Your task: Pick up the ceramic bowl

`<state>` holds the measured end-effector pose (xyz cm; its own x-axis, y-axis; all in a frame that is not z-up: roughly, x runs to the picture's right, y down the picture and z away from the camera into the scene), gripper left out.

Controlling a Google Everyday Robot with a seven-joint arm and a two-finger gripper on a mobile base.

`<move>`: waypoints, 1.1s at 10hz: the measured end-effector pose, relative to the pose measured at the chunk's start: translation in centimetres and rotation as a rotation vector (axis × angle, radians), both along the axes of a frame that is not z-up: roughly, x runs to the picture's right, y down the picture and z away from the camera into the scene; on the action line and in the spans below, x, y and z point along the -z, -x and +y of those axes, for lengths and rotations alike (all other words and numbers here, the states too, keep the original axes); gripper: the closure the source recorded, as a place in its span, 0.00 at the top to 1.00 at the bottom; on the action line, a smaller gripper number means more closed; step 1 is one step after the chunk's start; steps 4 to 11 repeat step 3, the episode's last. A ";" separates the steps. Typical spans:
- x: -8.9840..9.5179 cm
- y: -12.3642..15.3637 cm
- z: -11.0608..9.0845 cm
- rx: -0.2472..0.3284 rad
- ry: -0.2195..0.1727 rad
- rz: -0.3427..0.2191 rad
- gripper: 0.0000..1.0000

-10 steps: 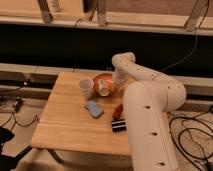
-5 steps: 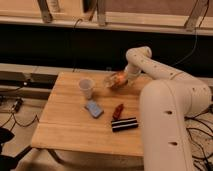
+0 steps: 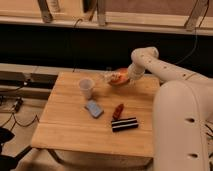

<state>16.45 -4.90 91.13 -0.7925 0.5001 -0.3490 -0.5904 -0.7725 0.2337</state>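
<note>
Above wooden table [image 3: 75, 125], jaws [image 3: 124, 76] hold ceramic bowl [image 3: 118, 78], partly hidden.

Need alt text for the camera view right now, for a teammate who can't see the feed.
The gripper holds the ceramic bowl at the far edge of a wooden table. Nearer on the table are a plastic cup, a blue object, a small red item and a black striped bar.

The ceramic bowl [image 3: 118, 77] is round, shallow and orange-red, with a paler whitish patch showing inside. It sits tilted, raised just above the far edge of the wooden worktop [image 3: 75, 125], at the end effector [image 3: 125, 76], which meets its right-hand side. It lies right of the plastic cup [image 3: 86, 88].
</note>
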 end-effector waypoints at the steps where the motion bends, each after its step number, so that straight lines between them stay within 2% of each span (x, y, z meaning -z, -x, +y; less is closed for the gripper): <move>1: 0.8 0.0 -0.3 -0.009 -0.019 -0.012 0.00; 3: 2.3 0.0 -0.6 -0.027 -0.052 -0.037 0.00; 11: 2.3 0.0 -0.6 -0.027 -0.052 -0.037 0.00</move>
